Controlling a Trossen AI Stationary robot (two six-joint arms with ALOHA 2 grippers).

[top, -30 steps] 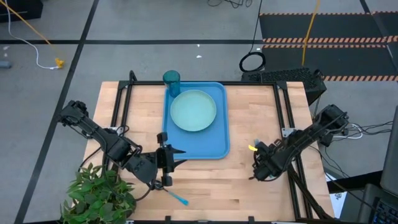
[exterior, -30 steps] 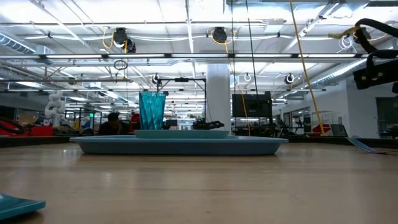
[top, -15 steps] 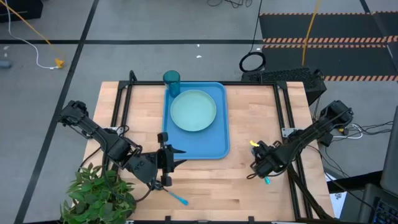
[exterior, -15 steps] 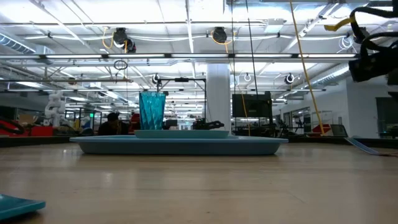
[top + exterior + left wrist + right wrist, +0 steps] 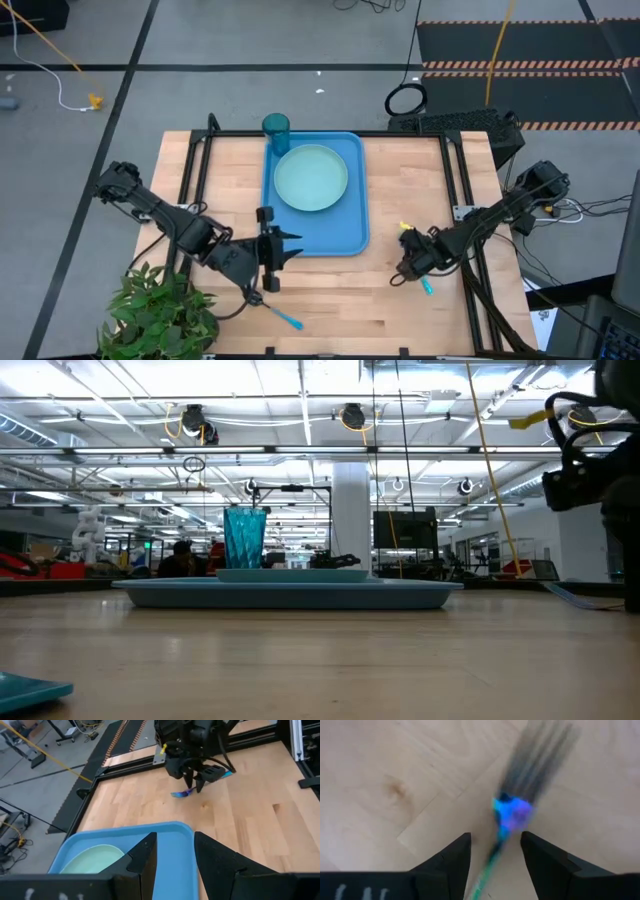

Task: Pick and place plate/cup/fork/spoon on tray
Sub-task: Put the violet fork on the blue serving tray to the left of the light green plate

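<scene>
While the tray [image 5: 318, 205] lies along the middle of the table [image 5: 400, 180], the nearest task thing is a blue utensil [image 5: 283, 318] lying flat on the wood near the table's front edge, in front of the tray's front left corner; whether it is the fork or the spoon cannot be told. Just beyond it, the left hand [image 5: 283, 251] hangs at the tray's front left corner with its fingers [image 5: 142, 857] a little apart, empty, pointing over the tray's front rim. To the right of the tray's front right corner, the right hand [image 5: 400, 272] is low over the wood with its fingers [image 5: 452, 860] parted, a second slim blue utensil [image 5: 185, 793] showing between them in the right wrist view; a grip cannot be told, nor which utensil it is. Farther back, the plate [image 5: 311, 178] lies flat inside the tray's far half, and the cup [image 5: 276, 130] stands upright in the tray's far left corner, just beside the plate.
</scene>
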